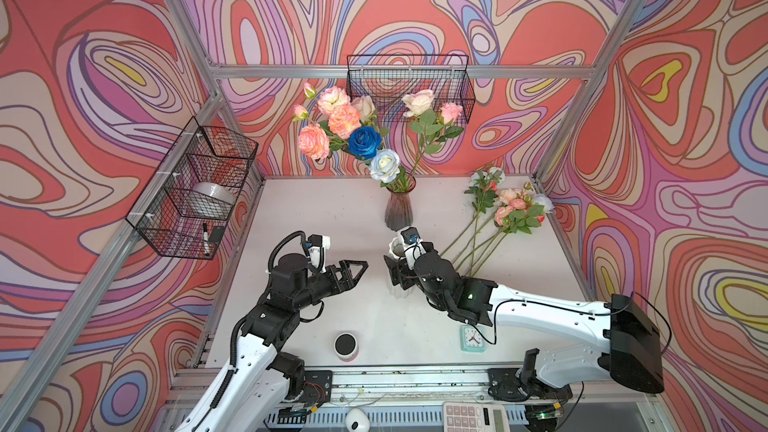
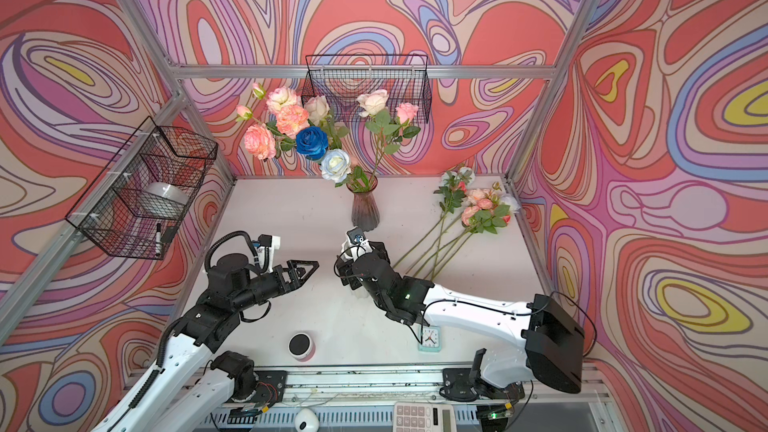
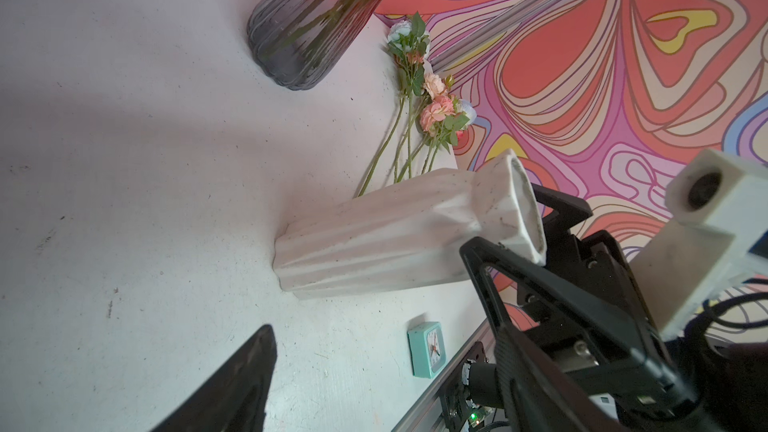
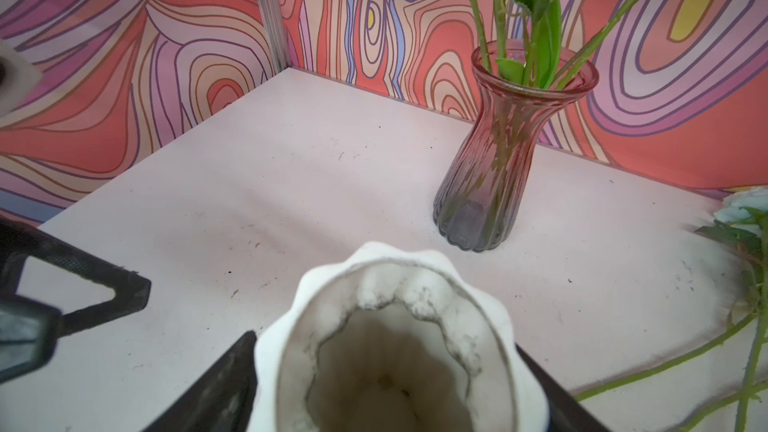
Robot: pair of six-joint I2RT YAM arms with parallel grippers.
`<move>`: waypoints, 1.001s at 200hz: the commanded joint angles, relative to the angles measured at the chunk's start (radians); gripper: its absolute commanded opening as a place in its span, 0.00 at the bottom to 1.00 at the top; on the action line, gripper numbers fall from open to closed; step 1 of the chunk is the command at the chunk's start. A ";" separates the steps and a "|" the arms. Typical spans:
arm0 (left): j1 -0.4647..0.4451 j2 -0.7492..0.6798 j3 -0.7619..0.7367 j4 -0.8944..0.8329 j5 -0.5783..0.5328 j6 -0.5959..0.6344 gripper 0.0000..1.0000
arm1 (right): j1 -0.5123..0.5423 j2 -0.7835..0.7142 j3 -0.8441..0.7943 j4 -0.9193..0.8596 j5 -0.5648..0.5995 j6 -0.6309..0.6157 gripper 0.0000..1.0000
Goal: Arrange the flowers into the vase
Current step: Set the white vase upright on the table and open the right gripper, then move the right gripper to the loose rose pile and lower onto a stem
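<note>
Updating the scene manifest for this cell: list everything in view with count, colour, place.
glass vase: 1, pink fading to grey, upright, back centre of table
flowers in vase: about ten heads; pink, peach, cream, dark blue, pale blue
loose flowers: several stems, pink and pale, lying on table's right
white vase: 1, white, upright mid-table, empty
clock: 1, teal, front right
small cylinder: 1, pink, black top, front centre
left-wall basket: 1, black wire, holds silvery roll and marker
back-wall basket: 1, black wire
calculator: 1, white, beyond front rail
left gripper: black, open, empty, left of white vase
right gripper: black, jaws flank white vase; grip unclear
</note>
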 commanded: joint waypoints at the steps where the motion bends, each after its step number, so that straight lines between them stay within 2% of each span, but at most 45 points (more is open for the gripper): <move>1: -0.005 0.001 -0.011 0.031 0.004 -0.010 0.85 | 0.002 -0.061 0.024 -0.045 -0.024 0.041 0.93; 17: -0.006 0.005 -0.006 0.029 -0.008 -0.010 0.85 | 0.002 -0.102 0.033 -0.108 -0.059 0.062 0.95; 22: -0.006 0.005 -0.004 0.029 -0.012 -0.010 0.85 | 0.003 -0.116 0.035 -0.126 -0.070 0.067 0.98; 44: -0.006 0.008 -0.004 0.042 -0.016 -0.012 0.85 | 0.004 -0.197 0.030 -0.166 -0.085 0.078 0.98; 66: -0.005 0.011 0.000 0.048 -0.018 -0.012 0.85 | 0.003 -0.265 0.036 -0.175 -0.051 0.071 0.98; 77: -0.006 0.010 0.003 0.048 -0.019 -0.012 0.85 | -0.012 -0.268 0.066 -0.220 0.016 0.090 0.98; 91: -0.006 0.005 0.006 0.043 -0.027 -0.010 0.84 | -0.122 -0.233 0.121 -0.314 -0.011 0.157 0.92; 111: -0.005 -0.006 0.002 0.035 -0.033 -0.012 0.84 | -0.374 -0.195 0.109 -0.354 -0.188 0.265 0.76; 142: -0.005 -0.014 -0.008 0.033 -0.019 -0.021 0.84 | -0.686 -0.015 0.127 -0.432 -0.303 0.331 0.68; 166: -0.006 -0.017 -0.015 0.037 -0.012 -0.028 0.84 | -0.797 0.147 0.153 -0.443 -0.294 0.328 0.62; 200: -0.005 -0.017 -0.015 0.044 -0.005 -0.032 0.84 | -0.859 0.352 0.233 -0.439 -0.267 0.294 0.51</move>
